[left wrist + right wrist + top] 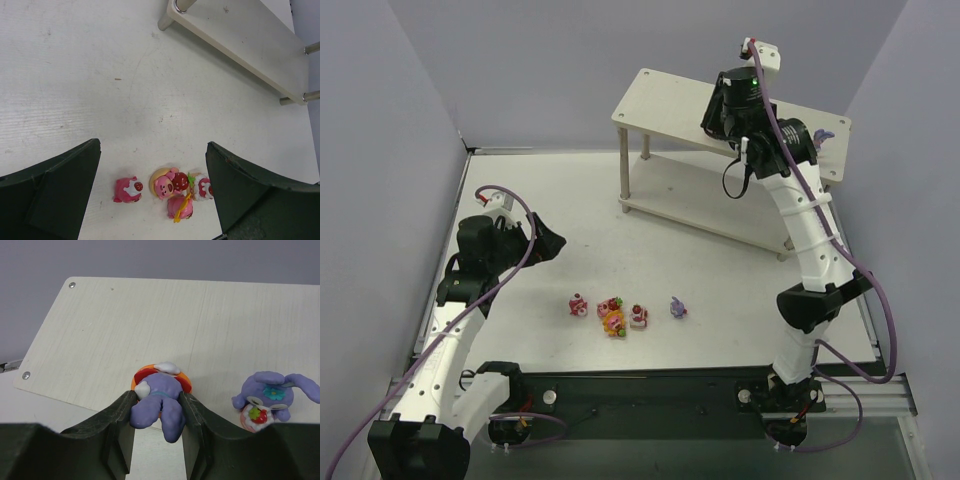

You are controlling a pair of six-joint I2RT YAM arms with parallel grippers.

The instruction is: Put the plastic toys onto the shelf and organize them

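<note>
My right gripper (pixel 157 402) is shut on a purple bunny on an orange base (pixel 159 387), holding it at the near edge of the shelf's top board (pixel 115 325). A second purple bunny (pixel 267 399) stands on that board to the right. In the top view the right gripper (pixel 725 122) is over the wooden shelf (pixel 665 100). Several pink and red toys (pixel 612 312) and a purple bunny (pixel 677 308) lie on the table. My left gripper (pixel 152 145) is open and empty above the pink toys (pixel 167 183), and it shows in the top view (pixel 548 243).
The shelf's lower board (pixel 240 40) and three of its legs lie beyond the toy cluster in the left wrist view. Grey walls close the table on the left, back and right. The second bunny also shows at the shelf's right end (pixel 823 136).
</note>
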